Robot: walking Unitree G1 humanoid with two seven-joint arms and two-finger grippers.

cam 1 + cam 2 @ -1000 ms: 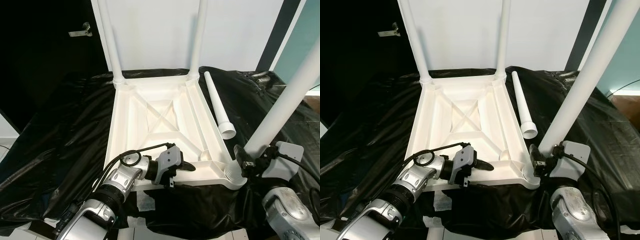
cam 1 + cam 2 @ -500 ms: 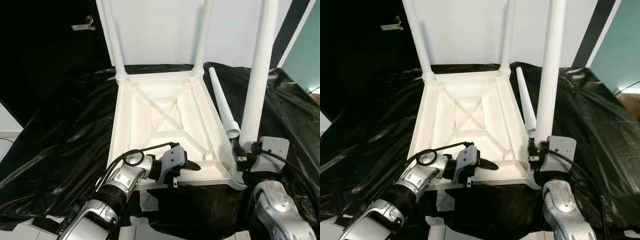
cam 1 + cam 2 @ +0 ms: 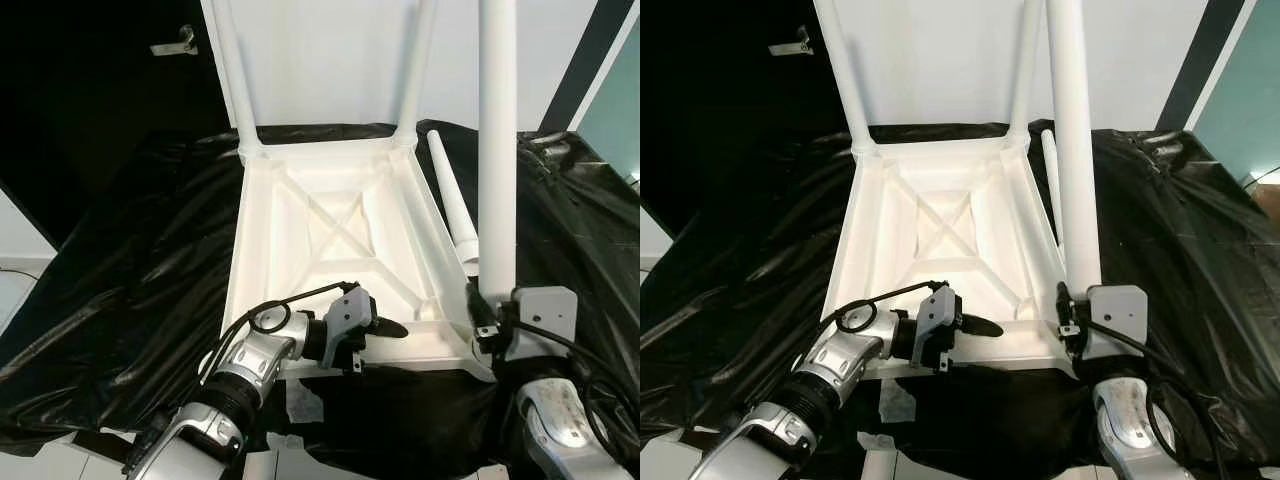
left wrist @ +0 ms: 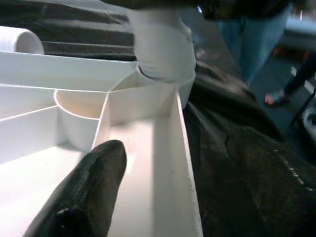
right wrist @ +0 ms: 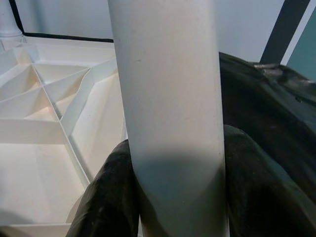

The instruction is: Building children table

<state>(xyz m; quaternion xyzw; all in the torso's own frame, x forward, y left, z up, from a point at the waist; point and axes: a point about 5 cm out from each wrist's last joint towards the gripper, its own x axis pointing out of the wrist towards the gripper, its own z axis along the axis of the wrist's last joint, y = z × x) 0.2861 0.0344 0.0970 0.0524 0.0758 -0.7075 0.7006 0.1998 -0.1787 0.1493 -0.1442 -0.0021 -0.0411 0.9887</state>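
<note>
Your right gripper pinched a white table leg upright at the lower right corner of the upturned tabletop, centre frame. Left gripper rested on its near edge; its fingers were open.

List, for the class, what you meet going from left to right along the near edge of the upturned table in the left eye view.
Black sheet → left gripper on the table rim → corner socket with its upright leg held by the right gripper → black sheet again.
</note>
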